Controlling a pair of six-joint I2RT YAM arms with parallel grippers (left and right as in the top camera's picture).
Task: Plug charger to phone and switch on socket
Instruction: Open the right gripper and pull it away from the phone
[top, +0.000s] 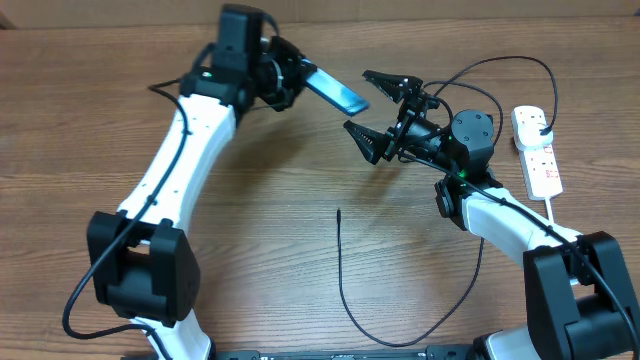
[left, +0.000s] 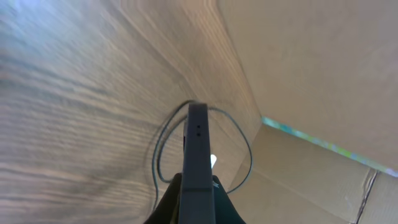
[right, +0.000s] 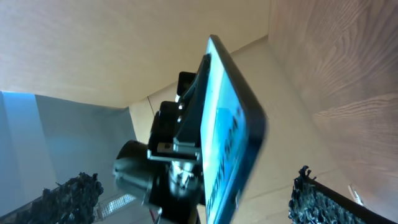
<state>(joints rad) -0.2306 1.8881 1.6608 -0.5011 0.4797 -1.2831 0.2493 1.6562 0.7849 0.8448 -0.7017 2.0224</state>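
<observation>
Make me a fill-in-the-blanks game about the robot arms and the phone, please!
1. The left gripper is shut on the ___.
2. The right gripper has its jaws wide ___.
3. The free tip of the charger lies on the ___.
4. The socket is coloured ___.
Missing words: phone; open; table; white.

A brown table (top: 300, 300) with fine wood grain carries a thin black charger (top: 339, 255) and a white socket (top: 541, 165) with small red marks. The phone (top: 337, 93) has a light blue-teal screen and dark edges. The left arm (top: 190, 140) and right arm (top: 510, 215) are white with black joints, the left gripper (top: 298, 78) and right gripper (top: 378, 108) are black, and the cardboard wall (left: 311, 62) is plain tan.
</observation>
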